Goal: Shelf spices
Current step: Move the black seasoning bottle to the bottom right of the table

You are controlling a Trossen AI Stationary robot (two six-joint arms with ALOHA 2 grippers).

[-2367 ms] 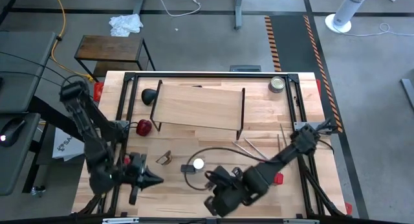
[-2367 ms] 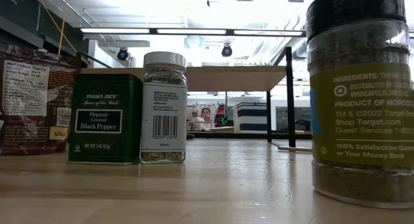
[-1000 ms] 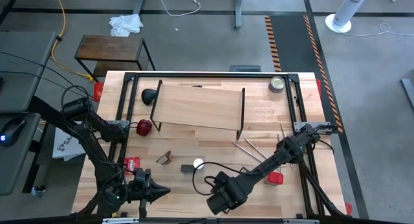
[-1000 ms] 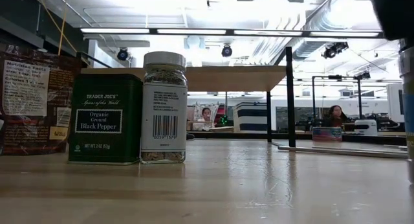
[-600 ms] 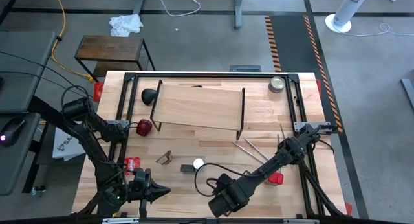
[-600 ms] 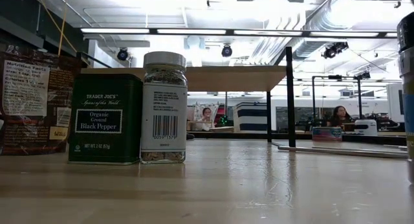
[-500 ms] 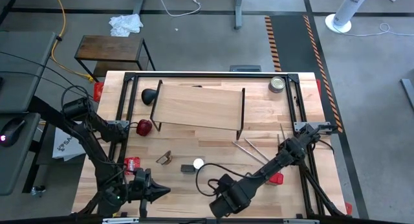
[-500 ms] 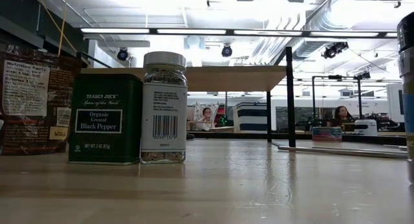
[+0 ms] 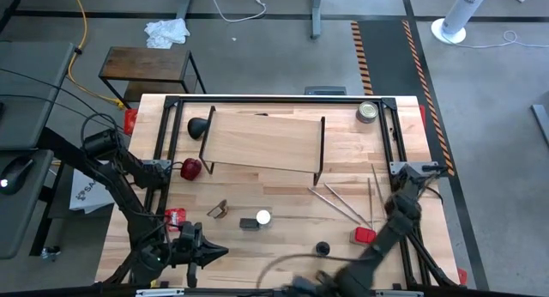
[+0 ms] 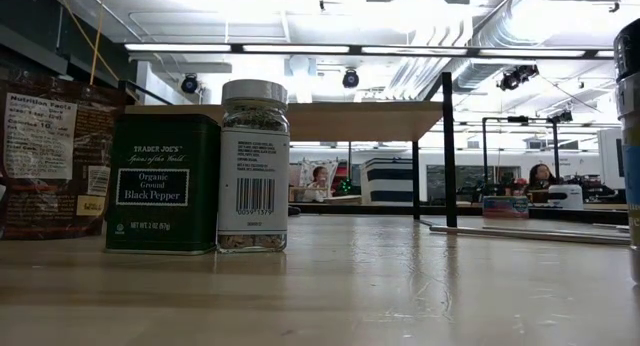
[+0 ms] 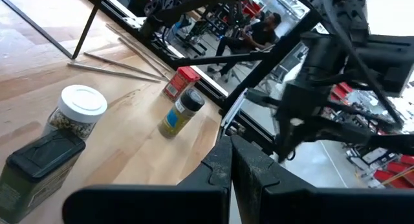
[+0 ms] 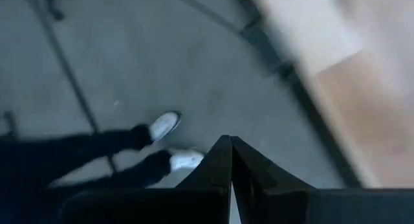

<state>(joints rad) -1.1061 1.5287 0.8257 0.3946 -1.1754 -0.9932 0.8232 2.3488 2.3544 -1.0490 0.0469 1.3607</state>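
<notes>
High view | shelf (image 9: 262, 141) — pale wood, black rod ends | both tools apparently closed, empty

You cannot make out the right gripper (image 9: 322, 284) from above: it is a motion smear at the table's (image 9: 283, 185) near edge, cut off by the picture. Its wrist view shows fingers (image 12: 223, 172) pressed together over blurred floor and a person's white shoes (image 12: 176, 143), the rest of that person lost in darkness.

At table height, the black-capped jar (image 10: 628, 136) is sliced by the picture's right edge, and the brown packet (image 10: 45, 156) by its left edge.

The small black round thing (image 9: 322, 247) near the table's near edge is too small for you to identify from overhead.
</notes>
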